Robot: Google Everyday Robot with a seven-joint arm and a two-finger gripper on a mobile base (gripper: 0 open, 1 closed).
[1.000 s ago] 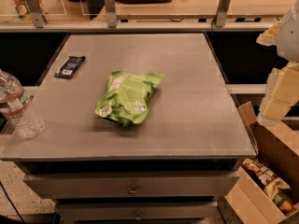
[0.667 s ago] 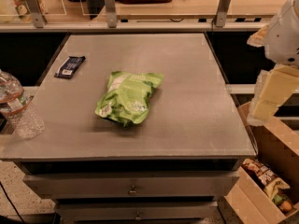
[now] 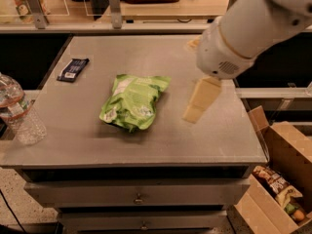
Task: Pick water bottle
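Note:
The water bottle (image 3: pixel 18 112) is clear crinkled plastic with a whitish-red label band. It stands upright at the table's left edge, partly cut off by the frame. My gripper (image 3: pixel 200 101) hangs from the white arm (image 3: pixel 243 33) over the right part of the grey table (image 3: pixel 214 140). It is just right of the green snack bag (image 3: pixel 134 101) and far from the bottle. It holds nothing that I can see.
A dark wrapped bar (image 3: pixel 73 68) lies at the table's back left. An open cardboard box (image 3: pixel 285 165) with snack packets stands on the floor to the right. Drawers (image 3: pixel 139 196) sit under the tabletop. A shelf with railing posts (image 3: pixel 114 6) runs behind.
The arm has swung in from the right edge over the table, bringing the gripper leftward to just beside the green bag. The bottle, bag and bar have not moved.

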